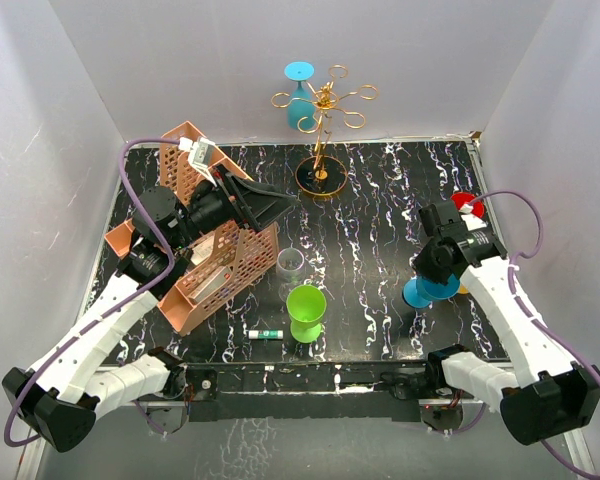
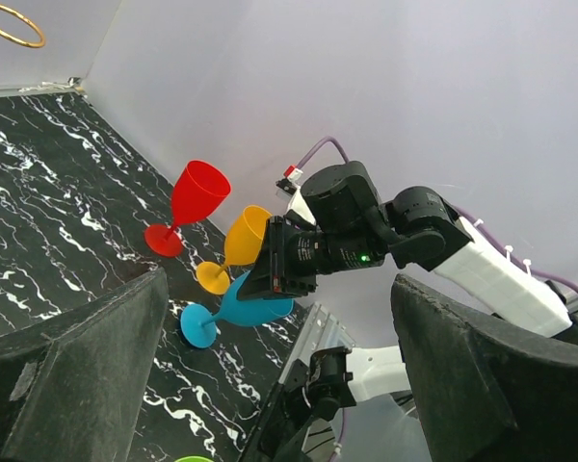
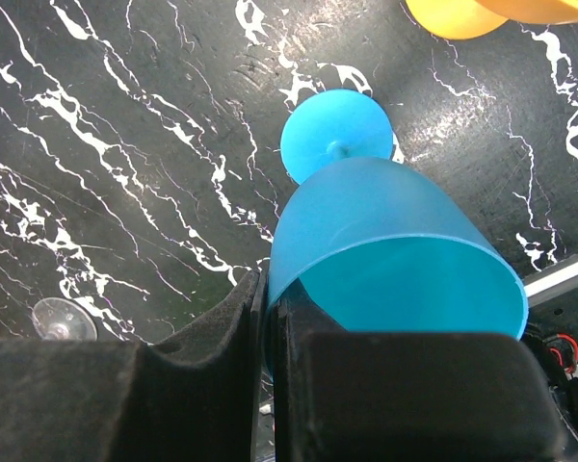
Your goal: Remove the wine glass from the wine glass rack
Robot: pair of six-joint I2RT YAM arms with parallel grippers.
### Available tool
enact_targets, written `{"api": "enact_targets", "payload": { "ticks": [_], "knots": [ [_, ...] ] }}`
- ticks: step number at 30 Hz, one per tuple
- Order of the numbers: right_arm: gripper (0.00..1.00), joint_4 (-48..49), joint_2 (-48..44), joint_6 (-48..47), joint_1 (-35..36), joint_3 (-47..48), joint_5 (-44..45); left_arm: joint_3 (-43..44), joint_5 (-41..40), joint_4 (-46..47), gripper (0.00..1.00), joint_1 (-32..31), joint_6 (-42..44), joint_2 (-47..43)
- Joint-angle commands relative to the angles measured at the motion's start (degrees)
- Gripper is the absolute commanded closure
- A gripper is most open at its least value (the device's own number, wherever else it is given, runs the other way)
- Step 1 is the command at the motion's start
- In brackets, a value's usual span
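Now | right gripper pinching tilted blue wine glass by rim, 4 o'clock of wine glass rack | left gripper gaping, empty | risk: thin rim slips, knocks orange glass

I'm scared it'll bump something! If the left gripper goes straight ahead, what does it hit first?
Probably the right gripper, shut on the blue wine glass. Nothing else seems nearer, but depth is unclear.

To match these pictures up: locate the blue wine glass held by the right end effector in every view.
Top external: blue wine glass right of centre, beside the right arm.
Left wrist: lower centre, tilted, below the yellow glass.
Right wrist: fills the centre.
Shared landmark: the right end effector shut on its rim.
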Motion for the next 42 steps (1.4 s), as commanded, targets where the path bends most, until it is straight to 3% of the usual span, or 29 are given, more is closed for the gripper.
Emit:
{"api": "enact_targets", "payload": {
  "ticks": [1, 9, 14, 20, 25, 30, 33, 38, 42],
  "knots": [
    [0.92, 0.14, 1.54, 1.4, -0.55, 3.17, 2.37, 3.01, -0.21, -0.54, 0.03, 0.26, 2.36, -1.93],
    [0.67, -1.02, 5.89, -0.62, -1.1, 7.67, 3.6, 3.69, -0.46, -2.76, 0.03, 0.27, 4.8, -2.3],
    [0.43, -2.08, 6.07, -2.97, -1.19, 12.54, 5.41, 4.02, -0.73, -3.27, 0.03, 0.26, 5.51, -2.09],
    [0.03, -0.56, 3.25, -6.83, -1.21, 15.78, 2.18, 4.18, -1.03, -3.06, 0.03, 0.27, 5.28, -1.33],
    [0.02, 2.6, -3.77, -11.58, -1.23, 15.14, 3.77, 4.55, -2.3, -3.02, 0.03, 0.29, 3.33, -0.1],
    [0.02, 14.22, -16.27, -17.49, -1.25, 10.27, -4.56, 8.02, -6.23, -7.81, 0.03, 0.28, 1.75, 3.13],
    [0.02, 16.91, -19.1, -17.28, -0.96, 9.51, -8.88, 13.81, -7.29, -14.82, 0.03, 0.32, 6.62, 6.92],
    [0.01, 16.92, -20.8, -17.78, 2.26, 9.18, -12.19, 30.17, -19.82, -33.04, 0.03, 0.33, 14.4, 16.58],
    [0.02, 17.01, -21.79, -19.54, 4.1, 9.31, -11.66, 36.8, -26.15, -36.62, 0.03, 1.43, 16.44, 23.23]
  ]
}}
